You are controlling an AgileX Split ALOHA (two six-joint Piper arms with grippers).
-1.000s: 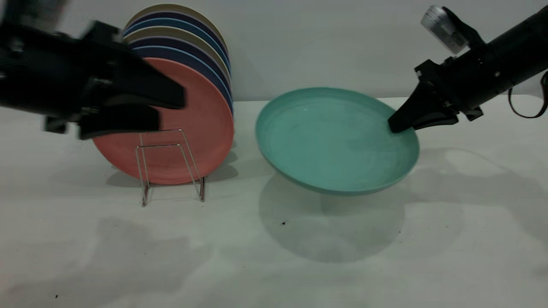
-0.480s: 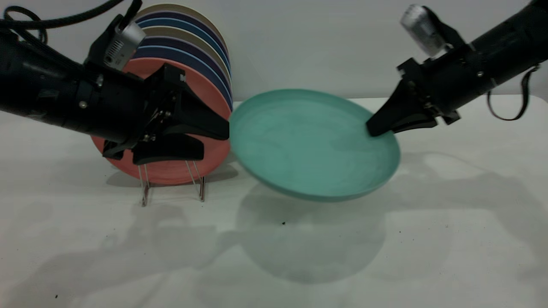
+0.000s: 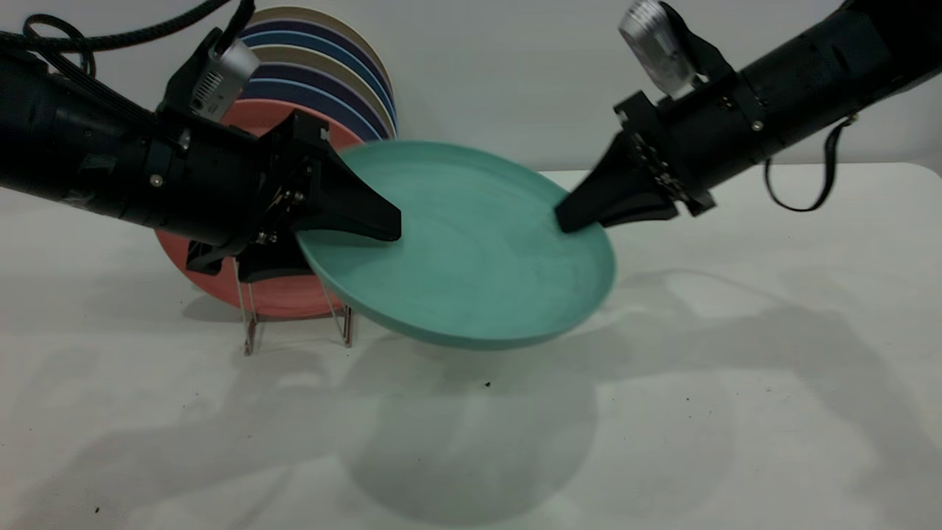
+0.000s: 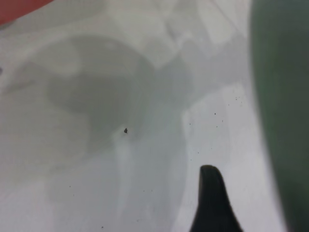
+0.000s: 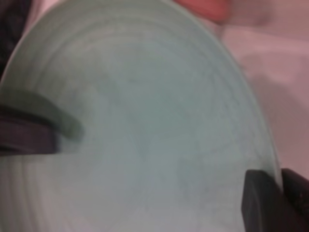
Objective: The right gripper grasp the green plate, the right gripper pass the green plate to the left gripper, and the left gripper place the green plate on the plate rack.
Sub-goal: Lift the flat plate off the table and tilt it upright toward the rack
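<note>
The green plate (image 3: pixel 471 258) hangs tilted in the air above the table. My right gripper (image 3: pixel 565 219) is shut on its right rim, and in the right wrist view the two fingers (image 5: pixel 260 205) pinch the rim of the green plate (image 5: pixel 145 130). My left gripper (image 3: pixel 346 246) is open and straddles the plate's left rim, one finger above and one below. In the left wrist view one finger (image 4: pixel 210 203) stands apart from the green plate (image 4: pixel 285 96). The plate rack (image 3: pixel 252 324) stands behind the left gripper.
A salmon-pink plate (image 3: pixel 184 258) leans upright in the rack's front slot, with several blue and beige plates (image 3: pixel 331 73) stacked behind it. The white table (image 3: pixel 736 412) lies open in front and to the right. The left gripper's finger (image 5: pixel 24 137) lies over the plate.
The right gripper has carried the green plate leftward and slightly higher. The left arm swung in from the left, and the plate's left rim now sits between its open fingers.
</note>
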